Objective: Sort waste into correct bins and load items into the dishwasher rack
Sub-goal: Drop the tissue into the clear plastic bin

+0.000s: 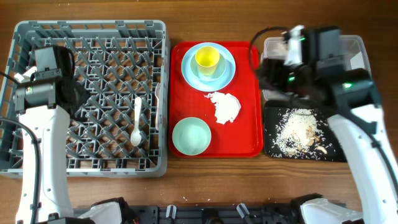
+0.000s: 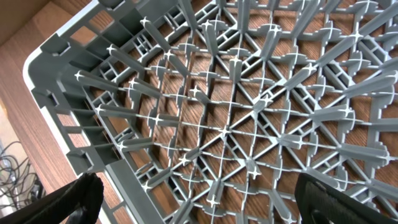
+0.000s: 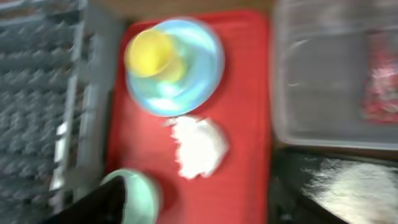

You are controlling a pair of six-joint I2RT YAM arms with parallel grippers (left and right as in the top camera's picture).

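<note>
The left claw (image 2: 202, 198) is held spread above the rack (image 1: 93, 28). The right claw (image 1: 272, 73) is partly spread; the napkin (image 1: 224, 107) is seen lower left of it, on the red tray (image 1: 245, 134).

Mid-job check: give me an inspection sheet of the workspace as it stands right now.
Surface: wooden table, brown grain.
Job's things: spoon lies in the dishwasher rack; yellow cup on blue plate, napkin and green bowl on the red tray; rice scraps in the black tray; red wrapper in the clear tub.
Clutter: nothing seen.
Grippers: left gripper open, empty, over the rack; right gripper looks open, empty, view blurred.
Cables: black cable loops by the right arm.
Surroundings: loose cables beyond the table edge.
</note>
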